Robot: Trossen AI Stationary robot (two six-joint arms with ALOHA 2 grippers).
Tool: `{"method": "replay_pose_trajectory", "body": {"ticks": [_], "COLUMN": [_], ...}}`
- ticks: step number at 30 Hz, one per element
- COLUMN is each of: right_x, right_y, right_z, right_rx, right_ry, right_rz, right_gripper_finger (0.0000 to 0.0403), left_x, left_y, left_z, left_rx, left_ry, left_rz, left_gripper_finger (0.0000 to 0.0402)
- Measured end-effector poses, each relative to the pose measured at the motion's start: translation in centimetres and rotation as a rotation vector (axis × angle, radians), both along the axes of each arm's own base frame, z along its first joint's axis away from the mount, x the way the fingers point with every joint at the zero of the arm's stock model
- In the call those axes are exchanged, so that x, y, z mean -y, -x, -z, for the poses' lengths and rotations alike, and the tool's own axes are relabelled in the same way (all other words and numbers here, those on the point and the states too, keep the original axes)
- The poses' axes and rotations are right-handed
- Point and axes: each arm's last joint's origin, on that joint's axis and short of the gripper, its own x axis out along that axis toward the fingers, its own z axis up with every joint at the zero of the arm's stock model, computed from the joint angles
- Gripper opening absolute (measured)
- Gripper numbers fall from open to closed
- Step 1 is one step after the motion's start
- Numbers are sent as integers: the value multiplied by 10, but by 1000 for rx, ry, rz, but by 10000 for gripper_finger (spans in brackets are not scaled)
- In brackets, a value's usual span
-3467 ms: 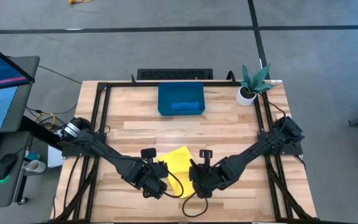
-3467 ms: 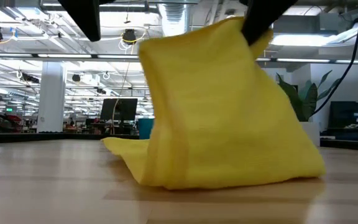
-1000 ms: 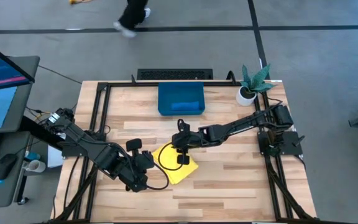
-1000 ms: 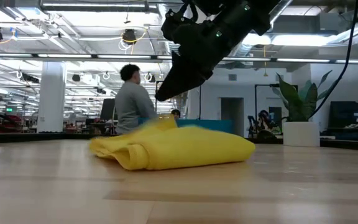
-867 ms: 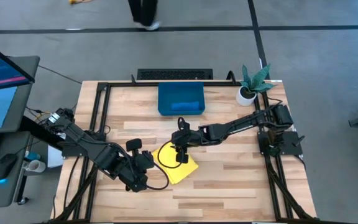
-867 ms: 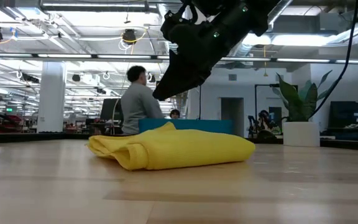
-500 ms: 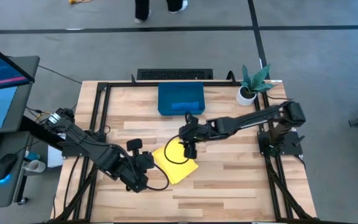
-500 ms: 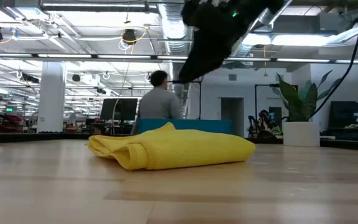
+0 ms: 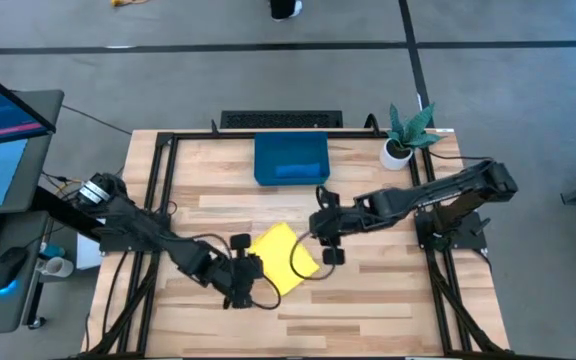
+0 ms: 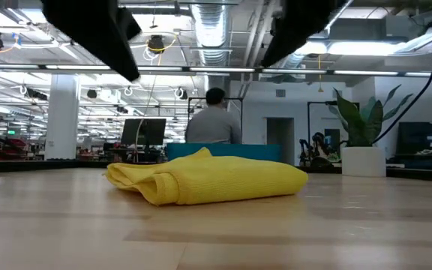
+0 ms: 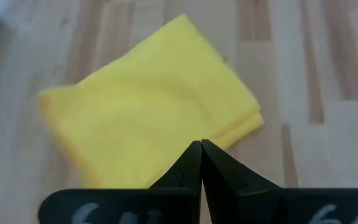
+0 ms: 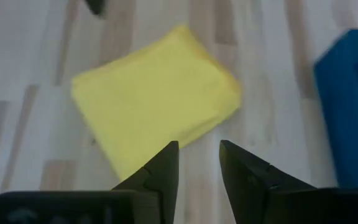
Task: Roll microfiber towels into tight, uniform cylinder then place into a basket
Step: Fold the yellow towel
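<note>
The yellow microfiber towel (image 9: 283, 258) lies folded into a flat square on the table's middle, also seen in the low view (image 10: 208, 180). My left gripper (image 9: 256, 272) hovers shut at the towel's near-left corner, above it (image 11: 201, 149). My right gripper (image 9: 315, 236) hangs open above the towel's right corner (image 12: 199, 155). Both stand well above the table. The dark-blue basket (image 9: 291, 150) sits at the far middle with a lighter blue cloth (image 9: 298, 172) in it.
A white pot with a green plant (image 9: 400, 148) stands at the far right corner. A black frame (image 9: 168, 180) runs along the table's edges. A person (image 10: 214, 116) stands in the room behind. Bare wood lies to the towel's left and right.
My right gripper has drawn off the towel toward the table's far side and risen. My left gripper has come down and moved right toward the towel's near-left corner, staying shut. The towel has kept its place but now lies flat.
</note>
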Motion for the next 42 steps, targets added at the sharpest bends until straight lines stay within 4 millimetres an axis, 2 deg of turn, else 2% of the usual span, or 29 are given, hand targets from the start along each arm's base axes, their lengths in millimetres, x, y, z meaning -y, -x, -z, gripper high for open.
{"method": "replay_pose_trajectory", "body": {"ticks": [3,7,10,15,19,24,27,30,36,42], "right_x": [-14,-29,-35,-38,-41,-44,-41,-35,-30,-28], "right_y": [4,10,12,8,-2,-19,-26,-29,-31,-23], "right_z": [6,29,49,68,83,115,128,137,149,157], "right_rx": [-20,4,66,212,250,254,258,238,180,77], "right_ry": [14,24,4,-46,-68,-65,-70,-88,-121,-121], "right_rz": [-59,-136,-157,-147,-132,-120,-80,-34,7,43], "right_gripper_finger": [132,124,115,99,88,74,66,58,45,27], "left_x": [-13,-33,-49,-69,-76,-83,-86,-89,-96,-101], "left_y": [-9,-15,-14,-10,-12,-14,-14,-17,-24,-23], "left_z": [18,37,49,64,66,66,67,72,101,107], "left_rx": [71,171,193,209,260,280,277,262,200,170], "left_ry": [59,112,117,117,137,130,127,120,106,126], "left_rz": [48,69,32,-25,-41,-44,-53,-66,-95,-160], "left_gripper_finger": [0,0,0,0,0,0,0,0,0,0]}}
